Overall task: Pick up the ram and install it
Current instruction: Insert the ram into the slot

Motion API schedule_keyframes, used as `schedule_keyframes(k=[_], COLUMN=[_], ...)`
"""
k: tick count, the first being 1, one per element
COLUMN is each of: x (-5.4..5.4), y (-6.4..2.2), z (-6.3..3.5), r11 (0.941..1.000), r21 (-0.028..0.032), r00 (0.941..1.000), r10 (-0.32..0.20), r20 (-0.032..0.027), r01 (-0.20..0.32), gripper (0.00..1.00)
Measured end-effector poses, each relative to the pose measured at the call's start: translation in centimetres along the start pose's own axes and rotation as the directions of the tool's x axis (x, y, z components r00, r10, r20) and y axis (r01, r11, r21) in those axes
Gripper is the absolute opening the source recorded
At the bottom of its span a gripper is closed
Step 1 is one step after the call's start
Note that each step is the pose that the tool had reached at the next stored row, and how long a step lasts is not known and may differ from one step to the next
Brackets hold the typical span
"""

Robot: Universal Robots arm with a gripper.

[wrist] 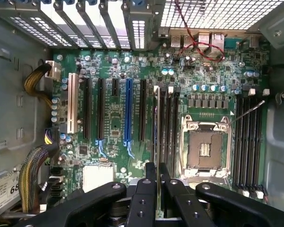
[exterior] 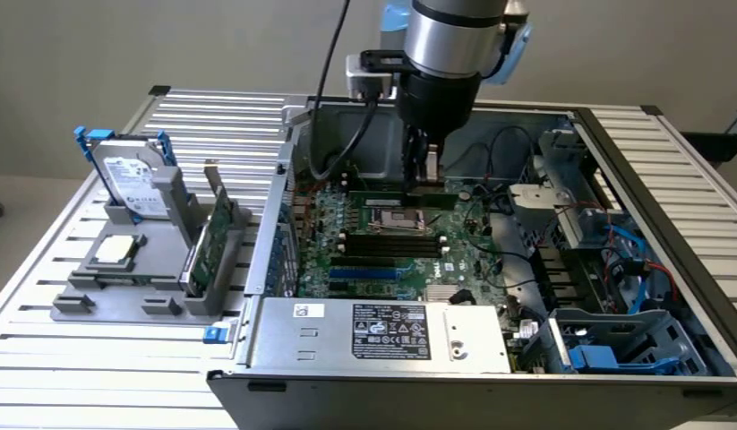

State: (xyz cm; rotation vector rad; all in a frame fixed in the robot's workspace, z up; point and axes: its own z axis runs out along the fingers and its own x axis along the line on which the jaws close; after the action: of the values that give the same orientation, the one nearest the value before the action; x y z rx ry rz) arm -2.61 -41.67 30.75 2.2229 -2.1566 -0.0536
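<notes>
The hand [exterior: 424, 172] [wrist: 157, 182] reaches down into the open computer case [exterior: 464, 394], its fingers drawn narrow and gripping the ram [exterior: 392, 196] [wrist: 157, 123] by its top edge. The ram stands on edge over the motherboard [wrist: 113, 118], in line with the memory slots just beside the processor socket [wrist: 204, 149], on its near side. I cannot tell whether it is seated. On the counter [exterior: 34, 358], at the exterior view's left, a hard drive [exterior: 135, 184] and an expansion card [exterior: 218, 237] stand in a grey holder.
</notes>
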Motion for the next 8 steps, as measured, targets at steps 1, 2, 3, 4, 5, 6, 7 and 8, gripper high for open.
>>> schedule_keyframes(k=[1, 2, 3, 4, 5, 6, 7, 8], x=[0.0, 0.0, 0.0, 0.0, 0.0, 0.0, 0.0, 0.0], y=[0.05, 0.12, 0.19, 0.26, 0.32, 0.35, 0.36, 0.35], z=[0.19, 0.37, 0.55, 0.73, 0.92, 1.10, 1.30, 1.48], r11=[1.0000, 1.0000, 1.0000, 1.0000, 1.0000, 1.0000, 1.0000, 1.0000], r21=[0.0000, 0.0000, 0.0002, 0.0003, 0.0005, 0.0007, 0.0008, 0.0010], r00=[1.0000, 1.0000, 1.0000, 1.0000, 1.0000, 1.0000, 1.0000, 1.0000], r10=[-0.001, -0.001, -0.001, -0.002, -0.001, -0.001, -0.001, -0.002], r20=[0.0000, 0.0000, 0.0000, -0.0001, 0.0000, 0.0000, -0.0001, -0.0001], r01=[0.001, 0.001, 0.001, 0.002, 0.001, 0.001, 0.001, 0.002], gripper=[0.14, 0.14, 0.14, 0.14, 0.14, 0.14, 0.14, 0.14])
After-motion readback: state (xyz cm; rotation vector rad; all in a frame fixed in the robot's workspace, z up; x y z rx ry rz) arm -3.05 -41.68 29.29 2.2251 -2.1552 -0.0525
